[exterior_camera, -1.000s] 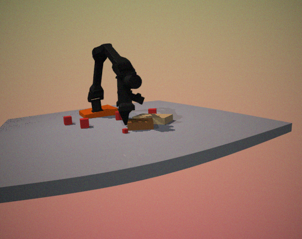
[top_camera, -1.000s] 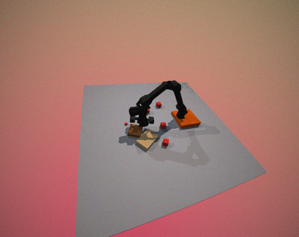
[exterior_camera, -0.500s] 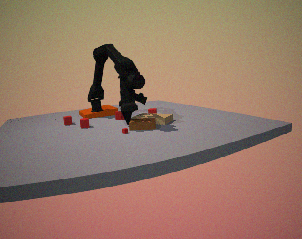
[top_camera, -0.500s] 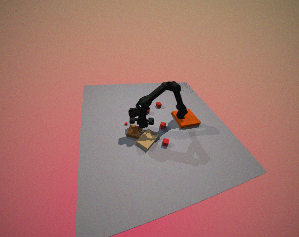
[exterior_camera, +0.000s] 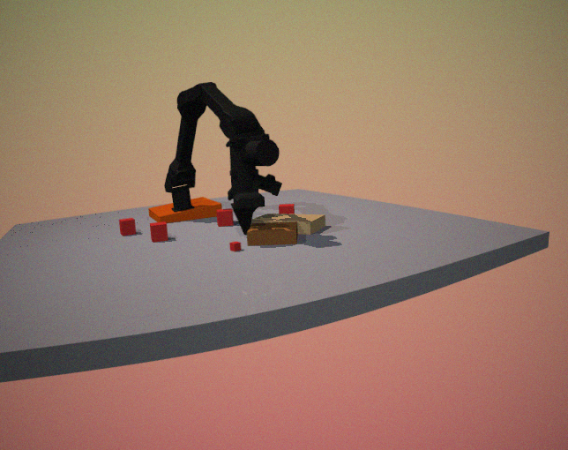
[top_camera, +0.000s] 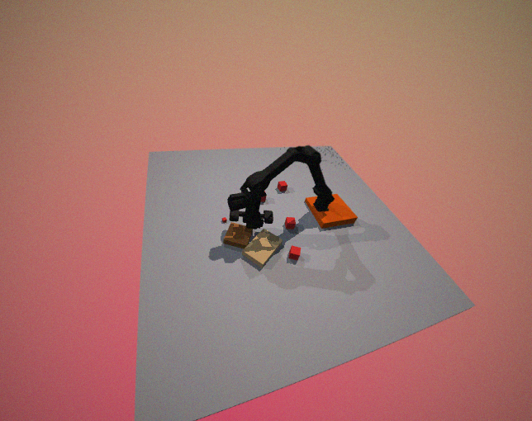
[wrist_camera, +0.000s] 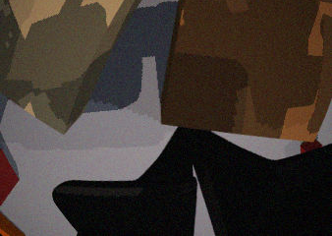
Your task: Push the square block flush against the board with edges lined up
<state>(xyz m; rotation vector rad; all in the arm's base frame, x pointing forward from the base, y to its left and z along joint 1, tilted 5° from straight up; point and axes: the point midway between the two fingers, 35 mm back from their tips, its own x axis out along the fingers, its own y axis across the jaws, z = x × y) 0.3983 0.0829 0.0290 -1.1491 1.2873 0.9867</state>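
Observation:
The square block is brown and lies flat. The board is tan and lies flat beside it, turned at an angle to it. In the wrist view a wedge of table shows between their facing sides, narrowing toward the top; whether their far corners touch is not clear. My gripper is shut and empty. Its tips are low at the block's near side, close to the corner nearer the board; contact looks likely but is partly hidden.
Red cubes stand on the board's robot side. Two others stand farther off. A small red cube is near the block. The orange base carries the arm.

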